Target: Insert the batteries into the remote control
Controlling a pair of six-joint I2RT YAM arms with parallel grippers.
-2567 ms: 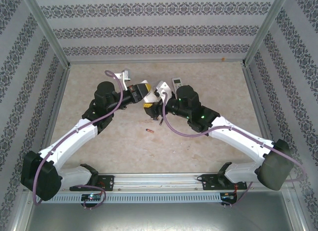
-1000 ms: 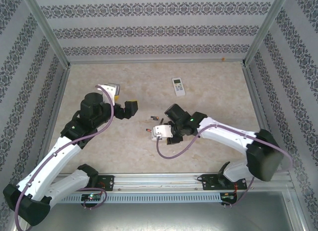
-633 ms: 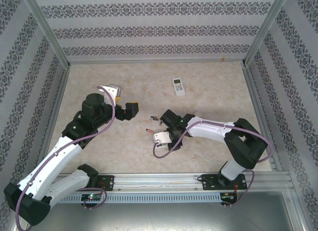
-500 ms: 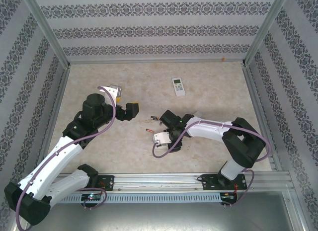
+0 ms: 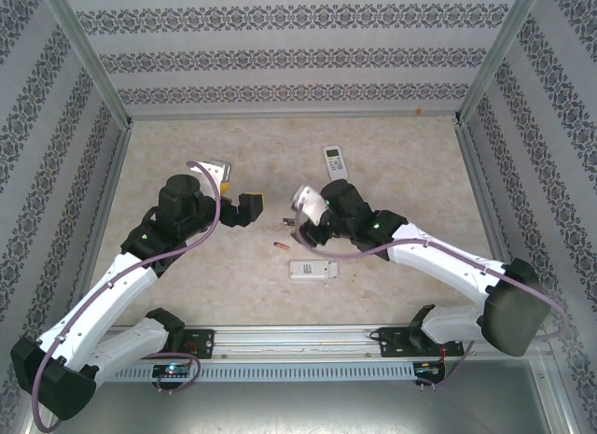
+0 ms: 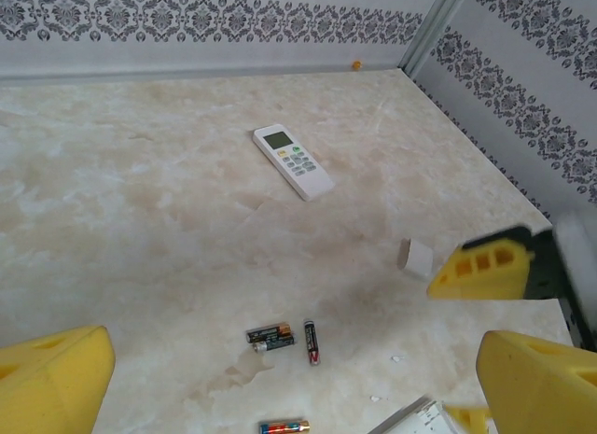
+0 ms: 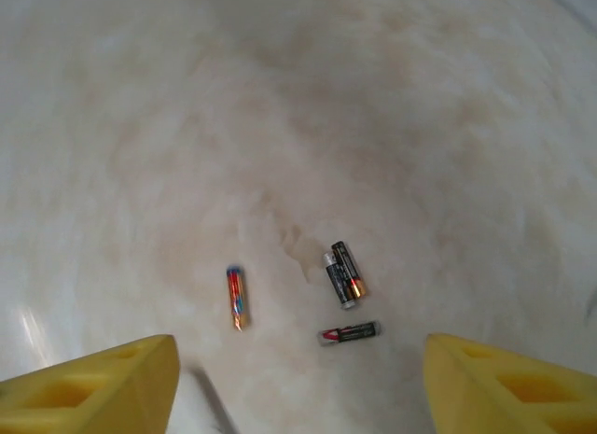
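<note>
Since 0.5 s ago the right end effector [image 7: 300, 359] has lifted from the lower middle of the top view toward the centre, and the white remote control [image 5: 312, 270] now lies free on the tabletop [image 5: 410, 163] just below it; its yellow fingers [image 7: 93, 392] stand wide apart, holding nothing; the batteries [image 7: 344, 274] lie loose on the tabletop in the lower middle of the right wrist view, 1 stray battery [image 7: 237, 297] off to their left; the left end effector [image 5: 248, 208] is spread open too, empty, left of centre; a 2nd remote control [image 6: 292, 161] rests display up, upper middle.
</note>
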